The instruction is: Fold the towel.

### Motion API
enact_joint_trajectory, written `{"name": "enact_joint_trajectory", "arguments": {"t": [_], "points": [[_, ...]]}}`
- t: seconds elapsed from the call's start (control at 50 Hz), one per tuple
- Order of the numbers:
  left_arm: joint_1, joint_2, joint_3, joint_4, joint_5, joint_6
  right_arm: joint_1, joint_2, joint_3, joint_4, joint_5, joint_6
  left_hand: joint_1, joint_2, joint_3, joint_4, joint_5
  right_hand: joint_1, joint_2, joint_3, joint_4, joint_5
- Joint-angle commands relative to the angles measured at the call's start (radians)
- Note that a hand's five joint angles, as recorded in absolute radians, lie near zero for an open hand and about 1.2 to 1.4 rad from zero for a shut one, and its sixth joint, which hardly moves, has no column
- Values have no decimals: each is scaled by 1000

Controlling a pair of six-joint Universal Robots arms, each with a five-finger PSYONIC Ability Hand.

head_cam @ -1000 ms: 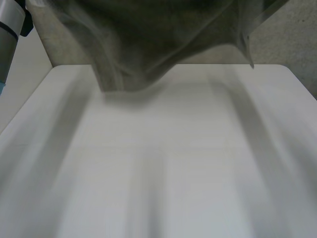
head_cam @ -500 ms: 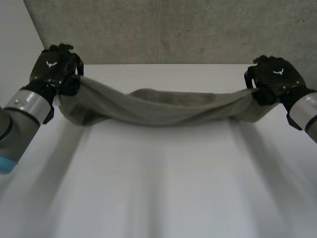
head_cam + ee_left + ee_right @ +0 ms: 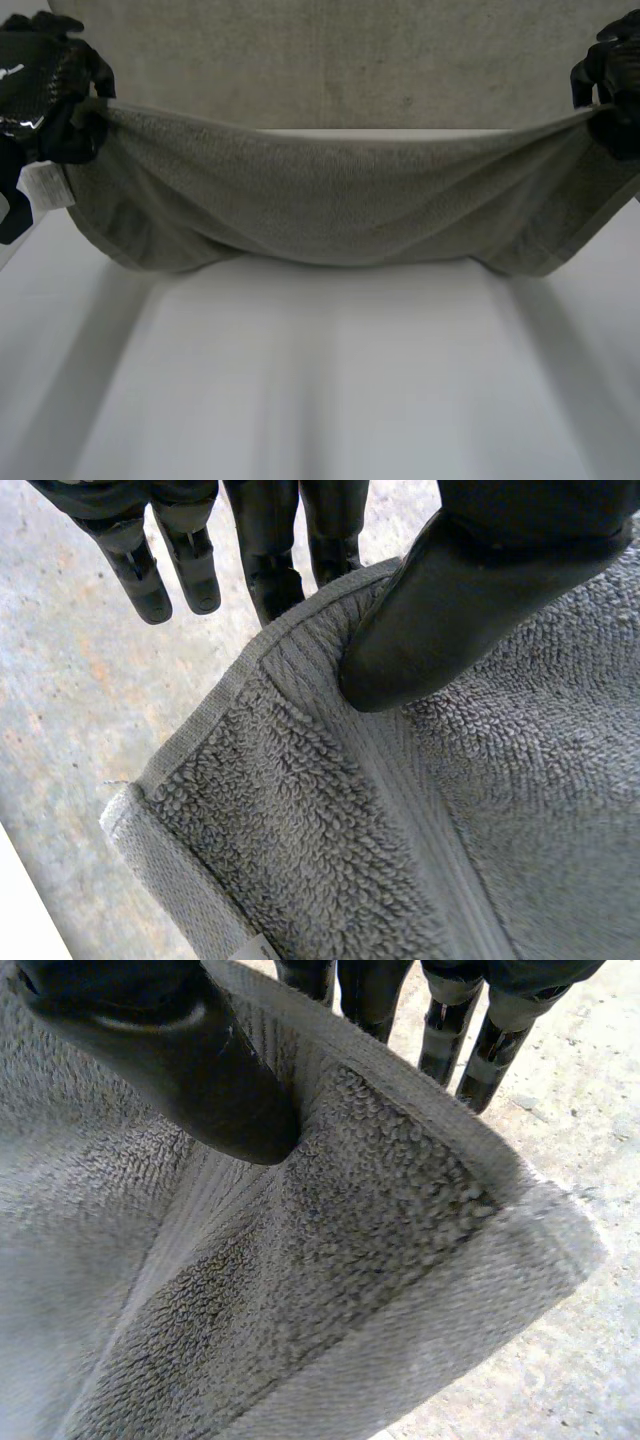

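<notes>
- The towel [image 3: 330, 205], a grey-green terry one, is held up off the white table [image 3: 320, 380]. It's stretched wide above the table's far part, between the two hands.
- The left hand [image 3: 45, 85] has the top corner over the table's left side. In its wrist view the thumb [image 3: 450, 610] is pressed onto the flat woven band near the hem, with fingers [image 3: 270, 565] behind the cloth, so it's pinching the towel. Some of its fingers stick out past the hem.
- The right hand [image 3: 610, 85] does the same over the table's right side. Its thumb [image 3: 210, 1080] is on the band and its fingers [image 3: 450, 1035] are round the back, clamped on that corner.
- The top edge runs pretty taut from hand to hand, dipping a bit over the table's middle.
- The rest hangs as a wide belly, with both lower corners drooping lowest. Honestly can't tell if they touch the table.
- A small white label [image 3: 40, 188] dangles from the towel above the table's left edge, just under the left hand.
- Behind the table is a grey, concrete-looking wall [image 3: 330, 60].
</notes>
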Motion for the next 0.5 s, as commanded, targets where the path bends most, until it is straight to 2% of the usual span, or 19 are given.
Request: {"name": "enact_joint_trajectory", "arguments": {"t": [0.02, 0.14, 0.18, 0.26, 0.3, 0.36, 0.38, 0.42, 0.5], "points": [[1, -7, 32, 4, -2, 0, -11, 32, 2, 4, -31, 5, 101, 60, -51, -59, 69, 70, 68, -43, -76, 60], [0, -96, 42, 10, -2, 1, -1, 90, 3, -2, -43, 3, 101, 60, -51, -59, 69, 70, 68, -43, -76, 60], [1, -138, 49, 10, -2, 1, 6, 178, -13, -4, -36, -3, 101, 60, -51, -59, 69, 70, 68, -43, -76, 60], [-7, -268, 97, 11, -11, 4, 32, 263, -61, -11, -26, -9, 101, 60, -51, -59, 69, 70, 68, -43, -76, 60], [-11, -325, 131, 13, -12, 6, 66, 361, -128, -23, -13, -12, 101, 60, -51, -59, 69, 70, 68, -43, -76, 60], [-16, -465, 245, 14, -17, 4, 85, 414, -176, -36, 6, -12, 101, 60, -51, -59, 69, 70, 68, -43, -76, 60], [-16, -466, 246, 14, -17, 4, 106, 465, -240, -53, 27, -11, 101, 60, -51, -59, 69, 70, 68, -43, -76, 60], [-22, -579, 380, 11, -18, 6, 123, 522, -316, -71, 52, -12, 101, 60, -51, -59, 69, 70, 68, -43, -76, 60], [-39, -661, 534, 16, -20, 4, 134, 588, -461, -105, 96, -3, 101, 60, -51, -59, 69, 70, 68, -43, -76, 60]]}}
